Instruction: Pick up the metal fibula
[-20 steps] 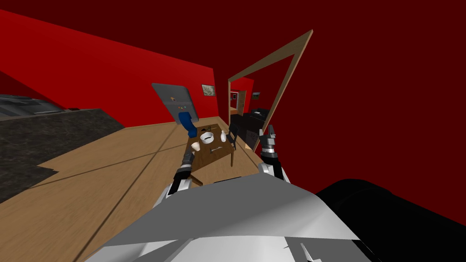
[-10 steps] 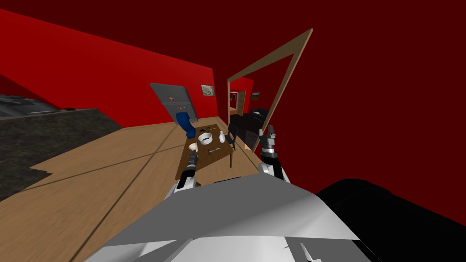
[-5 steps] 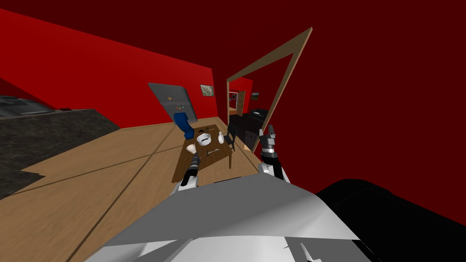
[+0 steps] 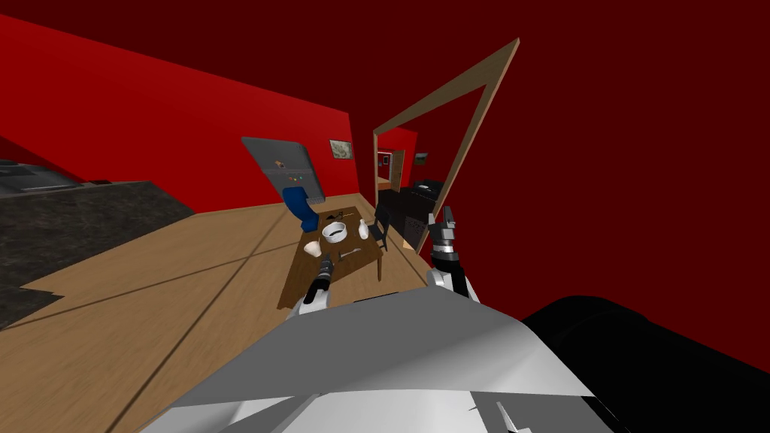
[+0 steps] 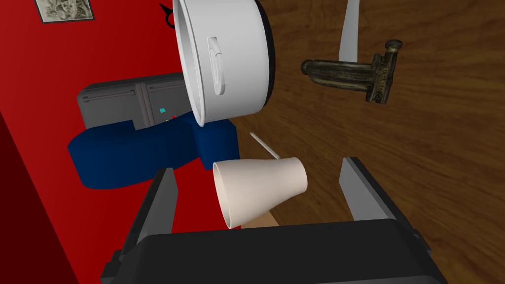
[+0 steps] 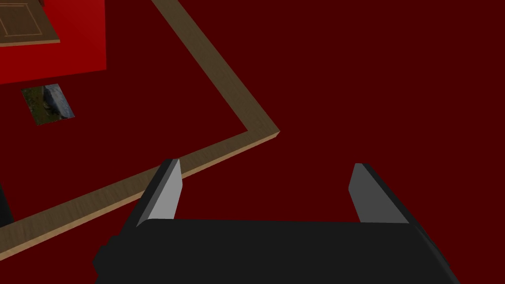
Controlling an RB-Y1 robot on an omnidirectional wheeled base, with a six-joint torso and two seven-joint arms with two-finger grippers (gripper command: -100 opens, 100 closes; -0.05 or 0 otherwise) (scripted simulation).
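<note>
The dark metal fibula lies flat on the wooden table, ahead of the left gripper and clear of it, untouched. The gripper's fingers are spread wide with nothing gripped. A pale cup stands nearer, seen between those fingers. A white pot sits beside the fibula, with a blue chair beyond. The right gripper hangs raised near a doorway, its fingers spread too.
</note>
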